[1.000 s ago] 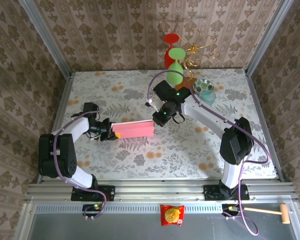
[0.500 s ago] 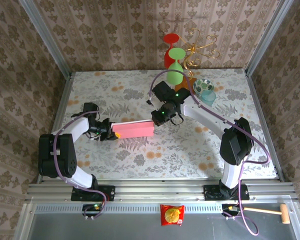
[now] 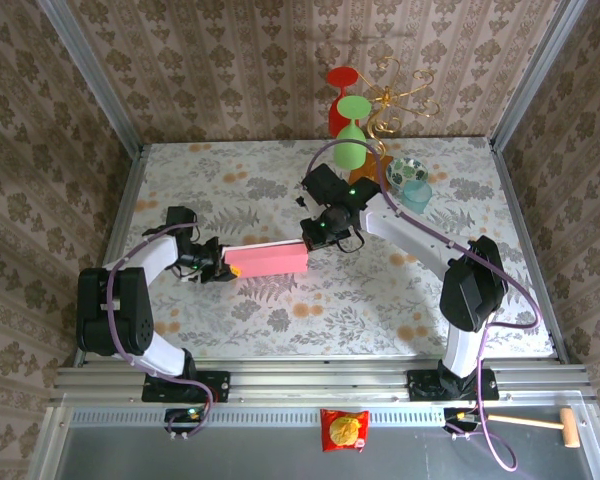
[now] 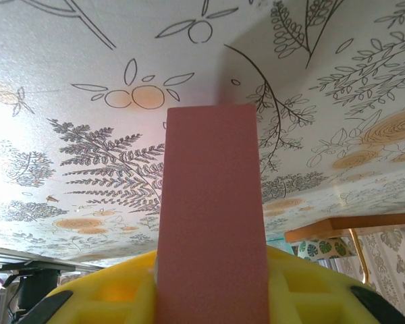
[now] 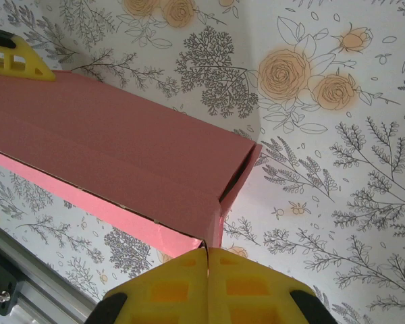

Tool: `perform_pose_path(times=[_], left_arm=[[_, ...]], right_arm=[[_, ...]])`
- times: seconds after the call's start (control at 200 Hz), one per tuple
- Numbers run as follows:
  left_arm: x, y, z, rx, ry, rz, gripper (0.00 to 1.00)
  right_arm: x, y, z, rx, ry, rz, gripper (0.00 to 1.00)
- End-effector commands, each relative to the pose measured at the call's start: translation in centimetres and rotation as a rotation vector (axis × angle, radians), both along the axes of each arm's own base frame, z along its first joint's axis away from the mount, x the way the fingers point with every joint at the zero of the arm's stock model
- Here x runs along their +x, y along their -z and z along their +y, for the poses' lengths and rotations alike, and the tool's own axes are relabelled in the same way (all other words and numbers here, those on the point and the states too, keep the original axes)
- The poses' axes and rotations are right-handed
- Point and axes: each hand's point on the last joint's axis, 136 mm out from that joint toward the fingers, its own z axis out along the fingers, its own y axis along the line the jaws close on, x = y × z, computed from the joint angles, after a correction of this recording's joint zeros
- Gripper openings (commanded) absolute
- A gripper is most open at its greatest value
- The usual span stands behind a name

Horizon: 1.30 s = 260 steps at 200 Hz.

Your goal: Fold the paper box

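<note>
Yellow pads of the left gripper [image 4: 212, 287] clamp one short end of the paper box [image 4: 212, 196], which runs out from them as a closed pink slab. At the opposite end, the right gripper [image 5: 208, 263] has its pads pressed together right at the box's lower corner. Whether a sliver of card is nipped between them I cannot tell. The box spans the gap between the two grippers, low over the floral table [image 3: 380, 290]. By the look of it, the walls and lid are already folded. The end flap beside the right gripper gapes slightly and probably still needs tucking.
</note>
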Motion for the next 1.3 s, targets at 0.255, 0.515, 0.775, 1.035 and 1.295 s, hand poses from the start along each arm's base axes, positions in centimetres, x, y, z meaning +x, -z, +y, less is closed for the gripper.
perform_pose_path(times=[0.255, 0.515, 0.775, 1.035, 1.295], left_arm=[[-0.9, 1.2, 1.1, 0.069, -0.036, 0.044, 0.13], [-0.9, 1.1, 1.2, 0.072, -0.034, 0.046, 0.12], [-1.3, 1.1, 1.4, 0.081, -0.036, 0.063, 0.12], [-1.5, 1.2, 1.7, 0.096, -0.041, 0.096, 0.13], [-1.3, 0.9, 1.9, 0.107, -0.04, 0.108, 0.13]], right_arm=[[0.4, 0.2, -1.3, -0.093, 0.019, -0.013, 0.1], [1.1, -0.2, -0.5, -0.031, -0.042, -0.041, 0.22], [0.6, -0.5, 0.3, 0.041, -0.085, -0.062, 0.25], [0.9, -0.4, 0.3, 0.089, -0.098, -0.117, 0.26], [1.4, -0.2, 0.5, 0.084, -0.099, -0.108, 0.16]])
